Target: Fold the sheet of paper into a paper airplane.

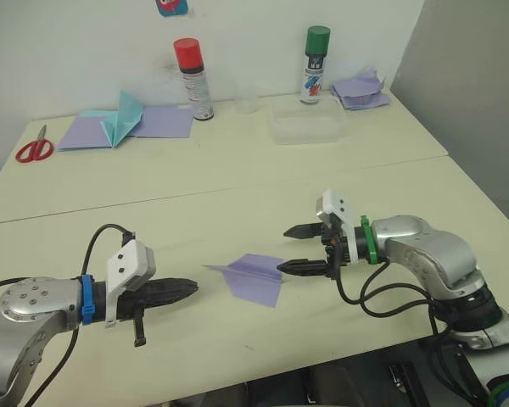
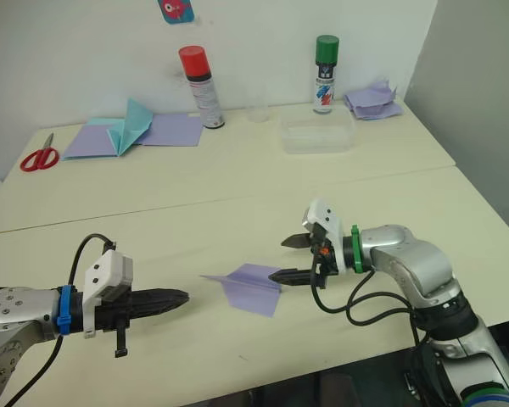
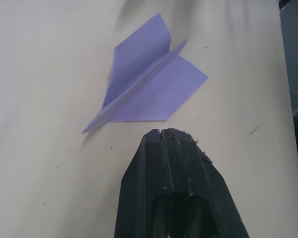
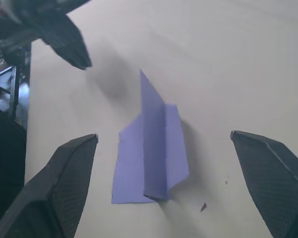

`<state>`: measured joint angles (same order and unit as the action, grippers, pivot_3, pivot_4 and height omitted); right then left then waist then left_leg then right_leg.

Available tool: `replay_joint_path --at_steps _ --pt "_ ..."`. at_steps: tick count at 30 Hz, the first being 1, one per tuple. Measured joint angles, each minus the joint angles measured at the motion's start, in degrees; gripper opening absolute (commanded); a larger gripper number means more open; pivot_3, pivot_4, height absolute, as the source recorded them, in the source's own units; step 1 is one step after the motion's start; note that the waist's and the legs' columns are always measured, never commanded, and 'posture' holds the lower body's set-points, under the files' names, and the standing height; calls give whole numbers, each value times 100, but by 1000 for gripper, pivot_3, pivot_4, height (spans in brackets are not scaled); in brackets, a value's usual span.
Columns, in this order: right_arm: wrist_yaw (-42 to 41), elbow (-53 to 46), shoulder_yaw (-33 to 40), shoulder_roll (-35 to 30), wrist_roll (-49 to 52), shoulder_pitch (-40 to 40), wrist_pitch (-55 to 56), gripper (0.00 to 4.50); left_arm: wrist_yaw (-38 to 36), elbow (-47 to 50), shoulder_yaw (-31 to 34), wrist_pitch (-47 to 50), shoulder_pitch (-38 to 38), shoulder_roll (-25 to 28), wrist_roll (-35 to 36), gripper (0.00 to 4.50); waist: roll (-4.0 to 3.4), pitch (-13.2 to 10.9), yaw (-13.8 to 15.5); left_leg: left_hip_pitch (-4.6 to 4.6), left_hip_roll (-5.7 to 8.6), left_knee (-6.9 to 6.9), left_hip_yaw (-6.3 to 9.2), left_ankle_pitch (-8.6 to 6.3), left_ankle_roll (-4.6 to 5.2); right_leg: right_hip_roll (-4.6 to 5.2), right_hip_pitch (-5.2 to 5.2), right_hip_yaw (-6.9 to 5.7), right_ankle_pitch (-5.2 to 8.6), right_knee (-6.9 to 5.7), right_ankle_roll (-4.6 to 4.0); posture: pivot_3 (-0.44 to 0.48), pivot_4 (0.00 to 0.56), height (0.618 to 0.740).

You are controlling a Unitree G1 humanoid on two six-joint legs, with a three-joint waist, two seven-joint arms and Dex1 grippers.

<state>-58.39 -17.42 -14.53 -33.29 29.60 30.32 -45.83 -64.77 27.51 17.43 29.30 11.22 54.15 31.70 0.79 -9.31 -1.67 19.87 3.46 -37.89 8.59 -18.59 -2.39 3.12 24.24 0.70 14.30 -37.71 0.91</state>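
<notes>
Surface [image 1: 237,178]: pale, carries all items
Right gripper [image 1: 301,249]: jaws spread wide, holding nothing, lower finger touching or just beside the plane's tail
Left gripper [image 1: 185,291]: jaws pressed together, empty, just off the nose
Paper airplane [image 1: 256,276]: lavender dart lying free between both grippers, wings flat, centre ridge upright
Stage: folding appears complete
Procedure: move the right gripper in over the tail to take hold of it, left gripper staying about where it is; avoid brushing the wings

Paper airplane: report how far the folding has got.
Done, by the look of it: the paper airplane lies on the table with pointed nose, spread wings and raised centre ridge. Nothing is in hand: the left pincer is shut and apart from it, the right pincer open at its tail. No fold visibly left.
</notes>
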Motion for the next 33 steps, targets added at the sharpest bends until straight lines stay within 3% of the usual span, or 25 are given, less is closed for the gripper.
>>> replay_joint_path --at_steps 7,17,24,33 --pt "-57 99 -885 357 -882 -457 1318 4479 -94 103 92 17 -86 57 113 0 0 -1 -2 -3 -3 -2 -23 1 -2 0 1 4 0 -2 1 0 150 740" --pt "297 943 -1036 1012 -1499 -451 1731 4479 -31 373 92 149 -66 57 222 0 1 0 -2 -4 -2 -1 -22 1 -4 0 2 9 0 -3 0 0 150 740" --pt "371 1131 -1142 1173 -1793 -451 2049 2171 53 373 91 154 -71 57 221 0 1 0 -2 -4 -1 0 -22 0 -4 -1 2 7 0 -3 0 0 150 740" --pt "317 1145 -1077 951 -2170 -502 3058 2171 63 373 94 155 -56 57 221 0 1 0 -3 -4 -2 -1 -26 0 -4 -1 2 7 0 -3 0 0 150 740"
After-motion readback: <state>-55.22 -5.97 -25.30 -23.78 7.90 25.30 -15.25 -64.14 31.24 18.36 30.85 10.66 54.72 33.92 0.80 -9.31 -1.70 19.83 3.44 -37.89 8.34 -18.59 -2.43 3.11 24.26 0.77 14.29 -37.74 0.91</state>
